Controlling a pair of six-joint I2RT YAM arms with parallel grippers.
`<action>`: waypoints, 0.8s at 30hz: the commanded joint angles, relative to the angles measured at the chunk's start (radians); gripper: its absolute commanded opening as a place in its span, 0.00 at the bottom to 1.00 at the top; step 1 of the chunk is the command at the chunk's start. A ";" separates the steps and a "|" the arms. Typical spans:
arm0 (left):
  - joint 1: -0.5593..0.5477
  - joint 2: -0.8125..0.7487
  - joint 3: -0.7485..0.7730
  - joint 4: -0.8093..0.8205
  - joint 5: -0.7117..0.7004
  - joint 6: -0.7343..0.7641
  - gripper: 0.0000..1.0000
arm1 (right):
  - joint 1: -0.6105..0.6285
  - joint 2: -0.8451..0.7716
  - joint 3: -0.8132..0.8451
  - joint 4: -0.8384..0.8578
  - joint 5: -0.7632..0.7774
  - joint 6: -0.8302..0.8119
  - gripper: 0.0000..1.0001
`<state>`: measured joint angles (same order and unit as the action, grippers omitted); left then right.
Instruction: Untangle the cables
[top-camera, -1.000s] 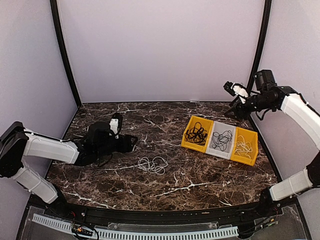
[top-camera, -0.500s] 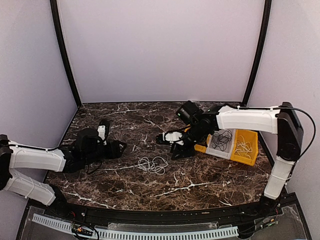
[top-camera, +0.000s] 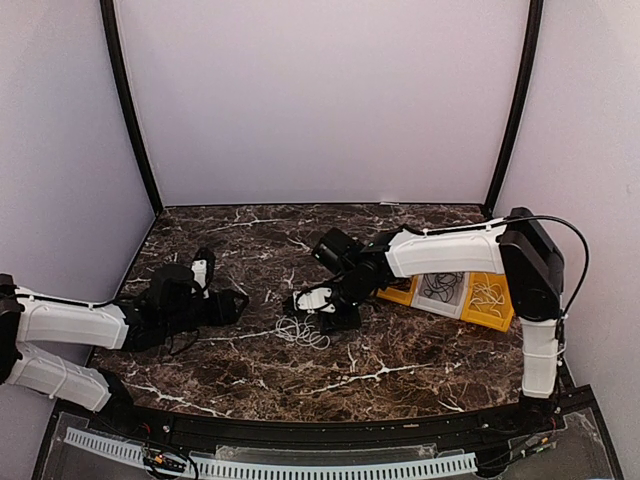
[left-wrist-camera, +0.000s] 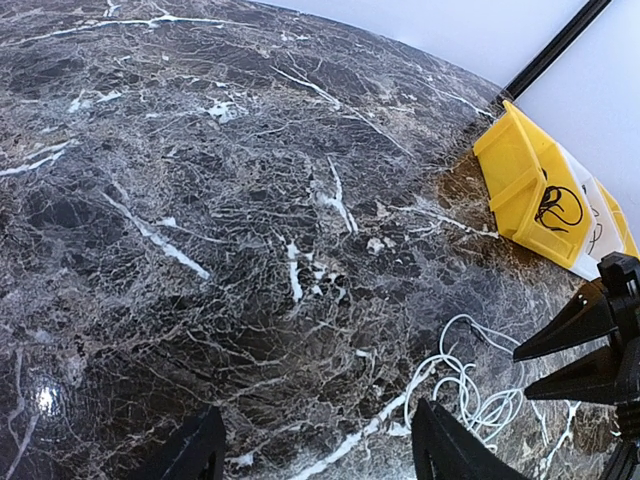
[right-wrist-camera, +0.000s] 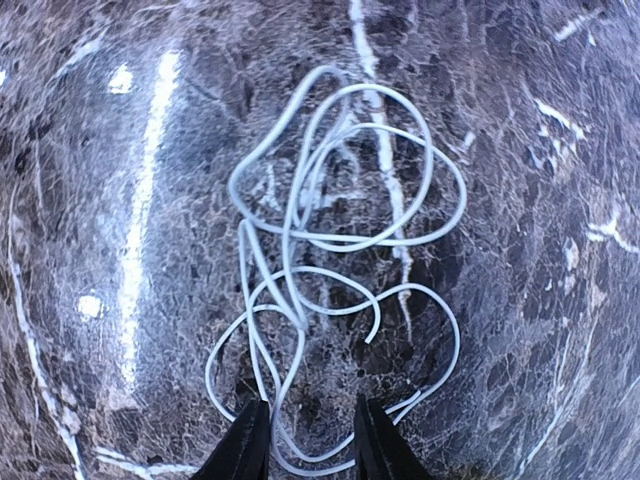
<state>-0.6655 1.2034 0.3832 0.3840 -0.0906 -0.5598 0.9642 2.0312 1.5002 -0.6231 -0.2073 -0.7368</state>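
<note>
right claw (right-wrist-camera: 308, 445) over loopy white cable (right-wrist-camera: 243, 260)

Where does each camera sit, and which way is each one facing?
Top external: above, behind the bases, facing the table; left arm, right arm show.
Left wrist: low, looking across to the yellow bin; left gripper below.
Right wrist: straight down on the white cable; right gripper below.
Shared: the white cable.

Hidden and cut off
The right arm (top-camera: 445, 248) covers most of one yellow bin (top-camera: 399, 293) from above; the white cable's (right-wrist-camera: 335, 240) lowest loops slip behind the right gripper (right-wrist-camera: 310, 405) at the wrist view's bottom edge.
</note>
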 joint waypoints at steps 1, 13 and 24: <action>0.006 -0.021 -0.020 0.011 0.008 -0.005 0.66 | 0.007 0.023 0.032 0.008 0.010 0.000 0.25; 0.006 0.009 0.000 0.023 0.023 0.006 0.66 | 0.006 0.043 0.036 -0.003 0.039 0.025 0.16; -0.010 -0.049 -0.064 0.236 0.212 0.062 0.68 | 0.005 -0.048 0.119 -0.080 -0.031 0.101 0.00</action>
<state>-0.6651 1.2110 0.3725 0.4255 -0.0135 -0.5484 0.9642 2.0586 1.5570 -0.6598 -0.1909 -0.6838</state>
